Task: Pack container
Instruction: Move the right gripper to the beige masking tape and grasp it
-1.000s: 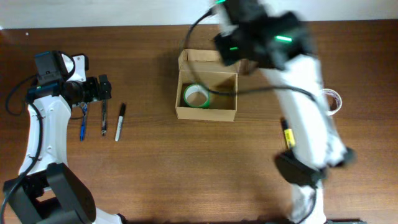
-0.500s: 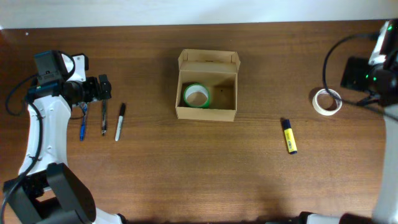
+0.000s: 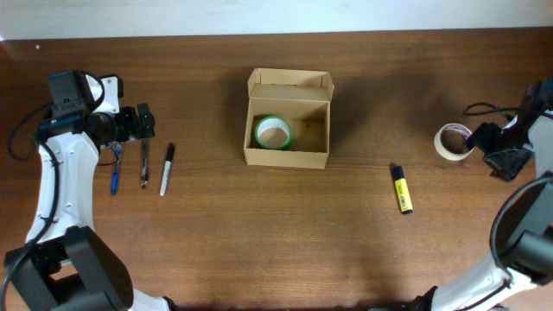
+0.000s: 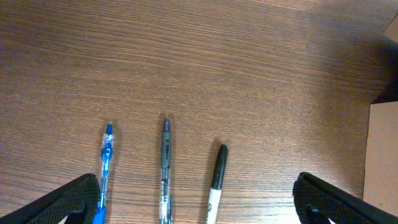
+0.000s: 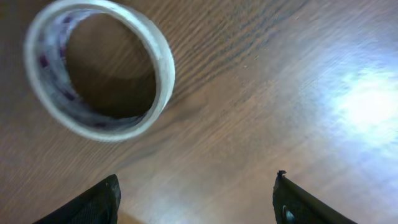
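- Overhead: the container (image 3: 287,157) sits open at center frame with a green tape roll (image 3: 274,132) in its left half. Only this view shows the yellow highlighter (image 3: 402,188), lower right. The left arm (image 3: 52,173) bends along the left edge. The right arm (image 3: 543,138) is at the right edge, beside a white tape roll (image 3: 454,141).
- Left wrist: the left gripper (image 4: 196,186) is spread wide, holding nothing, over 3 pens: blue pen (image 4: 104,168), grey pen (image 4: 165,168), black marker (image 4: 216,180).
- Right wrist: the right gripper (image 5: 196,186) is parted wide and empty. The white tape roll lies upper left, its purple print too blurred to read.

No writing can be read anywhere; purple marks inside the tape roll (image 5: 163,71) are illegible.
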Controlling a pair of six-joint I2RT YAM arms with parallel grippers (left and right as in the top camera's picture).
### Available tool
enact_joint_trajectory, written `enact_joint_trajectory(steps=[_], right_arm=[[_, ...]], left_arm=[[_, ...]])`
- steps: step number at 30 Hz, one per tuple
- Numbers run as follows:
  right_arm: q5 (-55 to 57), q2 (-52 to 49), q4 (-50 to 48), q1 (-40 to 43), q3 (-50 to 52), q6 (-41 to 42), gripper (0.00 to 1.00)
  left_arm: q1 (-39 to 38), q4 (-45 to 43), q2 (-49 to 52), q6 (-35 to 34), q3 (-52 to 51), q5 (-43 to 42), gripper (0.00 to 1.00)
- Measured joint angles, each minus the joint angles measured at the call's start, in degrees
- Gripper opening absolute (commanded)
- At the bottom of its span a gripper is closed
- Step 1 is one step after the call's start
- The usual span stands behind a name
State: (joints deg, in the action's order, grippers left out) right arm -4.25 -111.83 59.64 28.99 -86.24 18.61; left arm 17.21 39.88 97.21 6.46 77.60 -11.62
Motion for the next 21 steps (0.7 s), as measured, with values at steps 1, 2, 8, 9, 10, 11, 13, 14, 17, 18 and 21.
enact_joint_trajectory(steps=[1, 2, 8, 9, 10, 11, 13, 14, 17, 18, 21], right_arm=[[-0.35, -0.74, -0.31, 0.07, 0.00, 0.37, 0.77], [-0.74, -1.38, -0.66, 0.04, 0.00, 0.98, 0.77], [-1.84, -1.97, -4.35, 0.00, 0.00, 6.97, 0.77], [-1.86, -1.97, -4.59, 0.00, 0.00, 8.31, 0.77], [-1.84, -1.97, -4.66, 0.00, 0.00, 9.03, 0.77], [-1.53, -1.97, -4.68, 0.00, 0.00, 10.32, 0.77], [-0.70, -1.97, -4.63, -0.07, 0.00, 12.37, 0.76], [-0.15, -1.97, -4.66, -0.15, 0.00, 13.00, 0.76], [1.20, -1.97, -4.66, -0.59, 0.00, 14.64, 0.77], [1.60, -1.97, -4.66, -0.85, 0.00, 14.97, 0.77], [2.84, -2.03, -4.68, -1.99, 0.00, 16.11, 0.77]], left_arm=[[0.00, -0.02, 0.00, 0.00, 0.00, 0.00, 0.99], [0.02, 0.00, 0.00, 0.00, 0.00, 0.00, 0.99], [0.02, 0.00, 0.00, 0.00, 0.00, 0.00, 0.99], [0.02, 0.00, 0.00, 0.00, 0.00, 0.00, 0.99], [0.02, 0.00, 0.00, 0.00, 0.00, 0.00, 0.99], [0.02, -0.02, 0.00, 0.00, 0.00, 0.00, 0.99], [0.02, 0.00, 0.00, 0.00, 0.00, 0.00, 0.99], [0.02, 0.00, 0.00, 0.00, 0.00, 0.00, 0.99], [0.02, 0.00, 0.00, 0.00, 0.00, 0.00, 0.99], [0.02, 0.00, 0.00, 0.00, 0.00, -0.02, 0.99], [0.02, 0.00, 0.00, 0.00, 0.00, 0.00, 0.99]])
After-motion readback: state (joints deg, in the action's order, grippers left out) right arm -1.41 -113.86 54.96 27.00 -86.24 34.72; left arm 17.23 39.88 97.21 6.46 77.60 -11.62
